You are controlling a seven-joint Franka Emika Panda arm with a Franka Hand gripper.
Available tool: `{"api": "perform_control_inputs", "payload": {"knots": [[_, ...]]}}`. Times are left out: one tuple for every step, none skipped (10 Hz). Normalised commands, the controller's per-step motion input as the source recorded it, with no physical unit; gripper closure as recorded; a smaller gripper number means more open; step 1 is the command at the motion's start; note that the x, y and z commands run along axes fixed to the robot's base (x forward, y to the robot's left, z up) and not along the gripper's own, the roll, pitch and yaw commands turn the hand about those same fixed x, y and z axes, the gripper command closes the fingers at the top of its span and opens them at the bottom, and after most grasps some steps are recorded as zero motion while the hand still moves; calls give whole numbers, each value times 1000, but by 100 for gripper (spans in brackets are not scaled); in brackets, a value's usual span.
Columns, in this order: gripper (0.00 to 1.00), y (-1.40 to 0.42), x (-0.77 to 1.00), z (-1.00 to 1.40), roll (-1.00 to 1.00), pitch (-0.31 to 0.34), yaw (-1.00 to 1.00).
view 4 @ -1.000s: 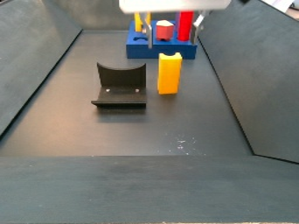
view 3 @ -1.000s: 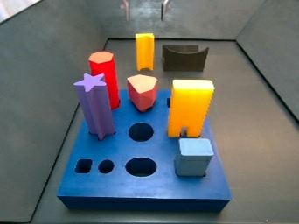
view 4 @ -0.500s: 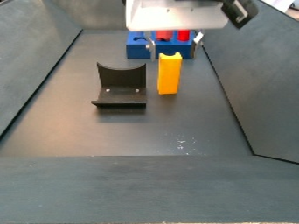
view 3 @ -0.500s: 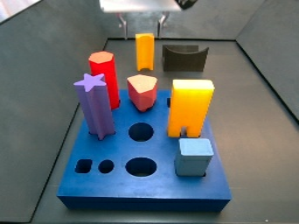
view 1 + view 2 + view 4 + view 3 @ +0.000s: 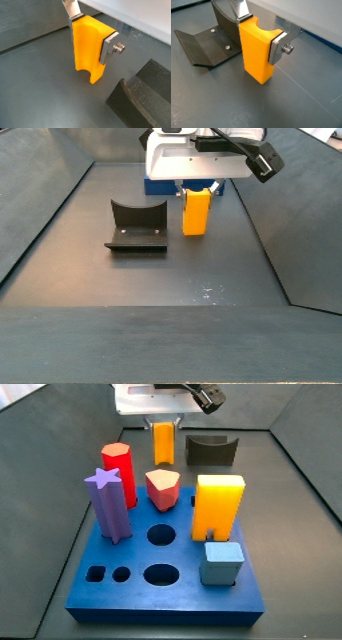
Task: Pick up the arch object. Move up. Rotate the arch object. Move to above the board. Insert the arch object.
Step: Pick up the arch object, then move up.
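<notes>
Down at the far end of the floor, beyond the board (image 5: 167, 574), my claw (image 5: 260, 33) straddles the arch object (image 5: 258, 52), one silver finger (image 5: 109, 47) on each side face. The pads press it. It stands upright on the floor, just beside the fixture (image 5: 138, 225).
</notes>
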Motion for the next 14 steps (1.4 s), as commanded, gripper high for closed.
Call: {"api": "perform_control_inputs", "payload": {"knots": [[100,0,0,0,0,0,0],[100,0,0,0,0,0,0],[100,0,0,0,0,0,0],[100,0,0,0,0,0,0],[100,0,0,0,0,0,0],[100,0,0,0,0,0,0],[100,0,0,0,0,0,0],[100,0,0,0,0,0,0],[100,0,0,0,0,0,0],[100,0,0,0,0,0,0],[100,0,0,833,0,0,0],[100,-68,-49,790,-7,21,-27],[100,-58,-59,717,-5,21,-23],[100,-28,-49,528,2,14,-14]]}}
